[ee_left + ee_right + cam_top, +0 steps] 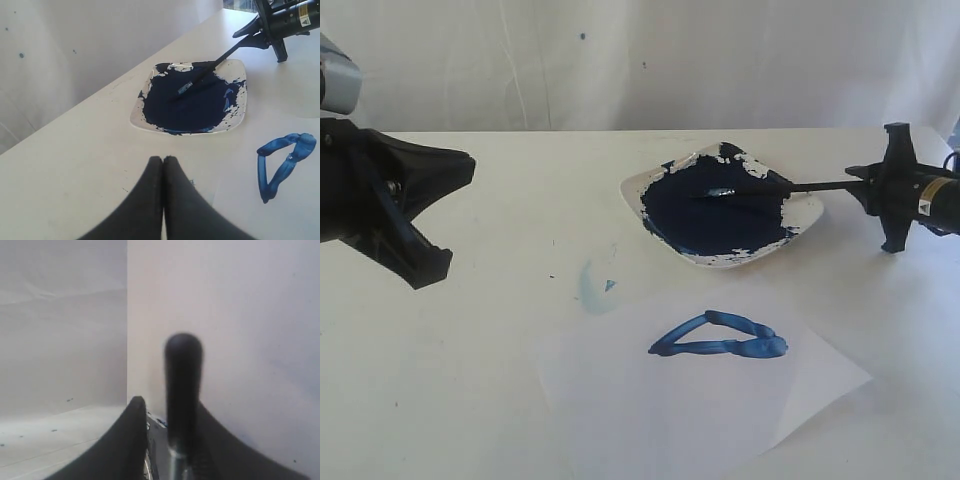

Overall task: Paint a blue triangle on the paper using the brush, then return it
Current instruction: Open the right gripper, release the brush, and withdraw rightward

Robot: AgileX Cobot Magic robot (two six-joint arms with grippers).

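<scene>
The blue triangle point(672, 341) point(274, 176) is painted in thick glossy strokes on the white paper point(700, 420) point(302, 215) near the table's front. The brush point(820, 185) point(212, 65) point(183, 370) has its bristles lying in the blue paint of the white dish point(810, 215) point(136, 117); its black handle runs right into my right gripper point(861, 182) point(241, 38) point(167, 402). That gripper is open: the handle leans on one finger and a gap shows beside the other. My left gripper point(468, 165) point(163, 160) hovers at the left, shut and empty.
A faint pale-blue smudge point(590, 285) marks the table behind the paper's left part. A white backdrop wall point(620, 60) rises behind the table's far edge. Bare table point(500, 350) lies between my left gripper and the paper.
</scene>
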